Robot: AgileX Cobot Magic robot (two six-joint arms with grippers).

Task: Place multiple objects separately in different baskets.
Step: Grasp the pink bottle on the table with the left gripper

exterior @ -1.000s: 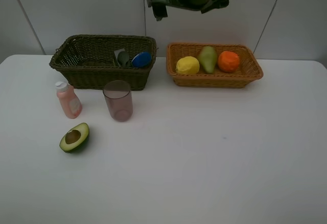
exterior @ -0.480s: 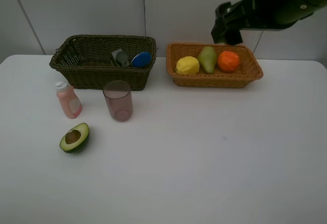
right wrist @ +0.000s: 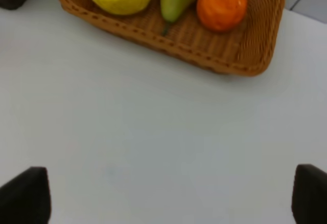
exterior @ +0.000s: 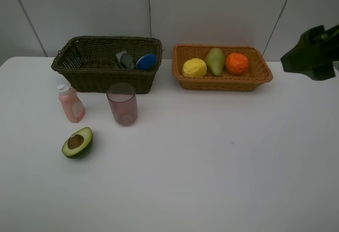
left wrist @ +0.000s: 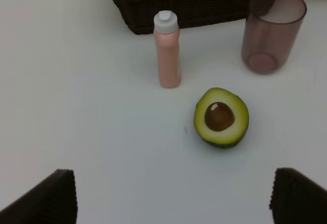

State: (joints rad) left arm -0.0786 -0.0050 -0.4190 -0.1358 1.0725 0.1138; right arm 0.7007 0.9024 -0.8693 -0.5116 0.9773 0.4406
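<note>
While the left gripper (left wrist: 171, 198) and right gripper (right wrist: 166, 196) both hang spread wide and empty, the avocado half (exterior: 77, 142) lies nearest on the table (exterior: 212, 163), with the pink bottle (exterior: 70, 104) and cup (exterior: 123, 104) behind it, apparently unsorted. Lemon (exterior: 194, 68), pear (exterior: 215, 60) and orange (exterior: 237, 63) sit grouped in the tan basket (exterior: 222, 84). The dark basket (exterior: 90, 79) hides all but a blue cap (exterior: 146, 61) and a greyish pump top (exterior: 125, 59).

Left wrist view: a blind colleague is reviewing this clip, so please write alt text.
An avocado half lies cut side up, pit showing, on a white table. Beyond it stand a white-capped pink bottle and an empty translucent pinkish cup, a dark wicker basket behind them. The left gripper has its fingers spread open, holding nothing.
</note>
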